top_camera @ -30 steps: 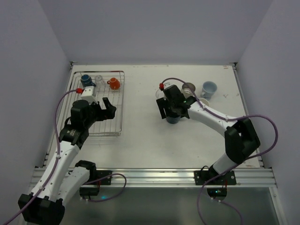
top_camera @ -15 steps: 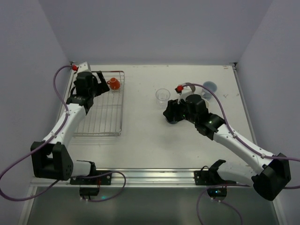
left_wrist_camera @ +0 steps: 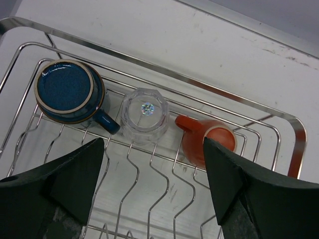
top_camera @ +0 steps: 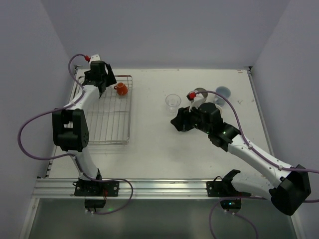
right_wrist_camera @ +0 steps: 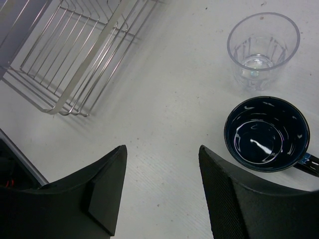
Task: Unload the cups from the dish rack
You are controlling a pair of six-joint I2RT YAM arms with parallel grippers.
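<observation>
The silver wire dish rack (top_camera: 107,124) lies on the left of the table. Its far end holds an upturned dark blue mug (left_wrist_camera: 67,92), an upturned clear glass (left_wrist_camera: 145,115) and an orange-red mug (left_wrist_camera: 207,142), which also shows from above (top_camera: 121,89). My left gripper (top_camera: 103,82) hovers open and empty over these (left_wrist_camera: 154,164). On the table stand a clear glass (top_camera: 173,100) and a dark blue mug (right_wrist_camera: 266,133). My right gripper (top_camera: 178,123) is open and empty just left of that mug (right_wrist_camera: 162,164).
A grey metallic cup (top_camera: 199,93) and a light blue cup (top_camera: 223,92) stand at the back right of the table. The rack's near right corner (right_wrist_camera: 75,74) shows in the right wrist view. White walls close the table on three sides.
My left arm has swung from the rack's middle to its far end, now covering the blue mug and glass from above. My right arm has shifted; the clear glass mid-table is now in full view from above.
</observation>
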